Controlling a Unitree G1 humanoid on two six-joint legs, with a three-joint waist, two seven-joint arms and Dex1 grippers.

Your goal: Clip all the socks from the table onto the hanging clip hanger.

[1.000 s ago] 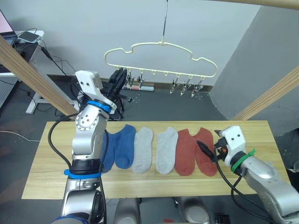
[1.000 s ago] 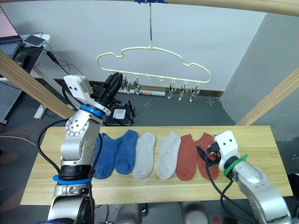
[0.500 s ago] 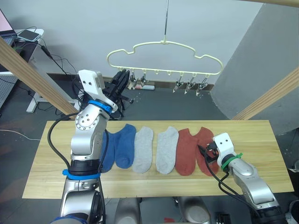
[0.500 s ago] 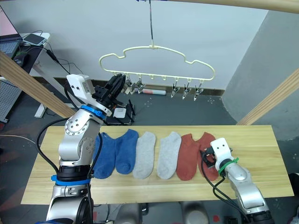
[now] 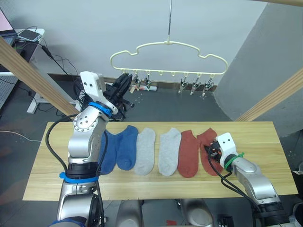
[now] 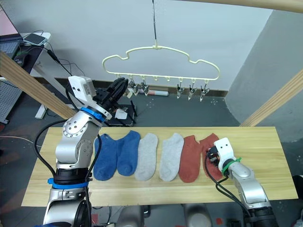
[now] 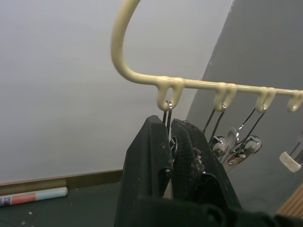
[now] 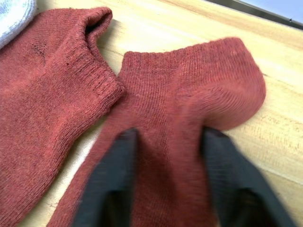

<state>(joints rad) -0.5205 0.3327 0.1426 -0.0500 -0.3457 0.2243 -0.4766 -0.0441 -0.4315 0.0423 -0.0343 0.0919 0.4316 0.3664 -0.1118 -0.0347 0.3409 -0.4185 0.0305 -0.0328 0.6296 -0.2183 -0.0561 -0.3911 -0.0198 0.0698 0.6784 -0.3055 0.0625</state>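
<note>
Six socks lie in a row on the table (image 5: 265, 142): two blue (image 5: 120, 149) at the robot's left, two grey (image 5: 156, 151) in the middle, two red at the right. Above and beyond the table's far edge hangs the hanger (image 5: 169, 59), its hook rod running up out of view and its metal clips (image 5: 194, 86) dangling in a row below the lower wire. The left claw (image 5: 125, 81) is raised to the hanger's left end, and the left wrist view shows its fingers (image 7: 151, 156) nearly closed, pinching the leftmost clip (image 7: 169, 142) between them. The right claw (image 8: 168, 142) is down on the table over the outer red sock (image 5: 208, 151), its fingers half closed and still closing, one on each side of a raised fold near the sock's heel. The inner red sock (image 5: 188, 153) lies flat just beside it.
</note>
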